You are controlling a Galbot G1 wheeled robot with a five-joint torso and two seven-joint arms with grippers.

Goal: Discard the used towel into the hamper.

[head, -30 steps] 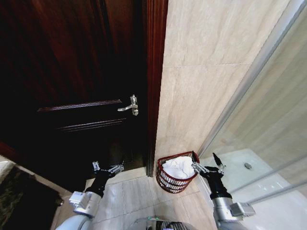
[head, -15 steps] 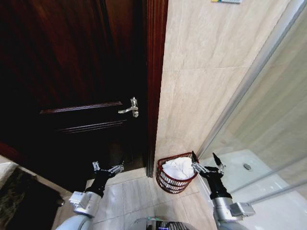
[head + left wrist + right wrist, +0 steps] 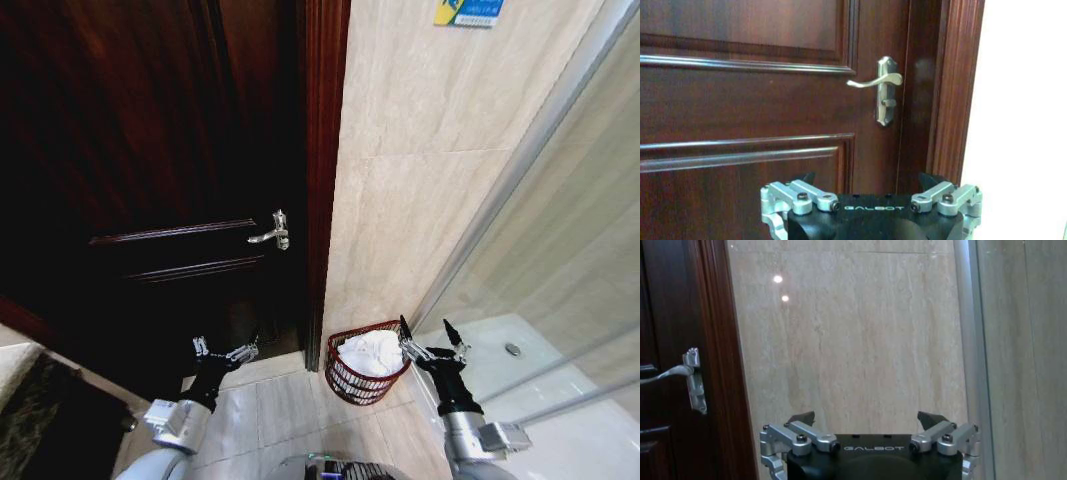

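On the tiled floor, against the foot of the beige wall between the dark door and the glass screen, we are finding the hamper with the white towel lying inside, so we are judging the discard done. Our right gripper is hovering well above the hamper rim, fingers spread and empty. Our left gripper is waiting before the door, also spread. We are unable to see the hamper's far side behind the towel.
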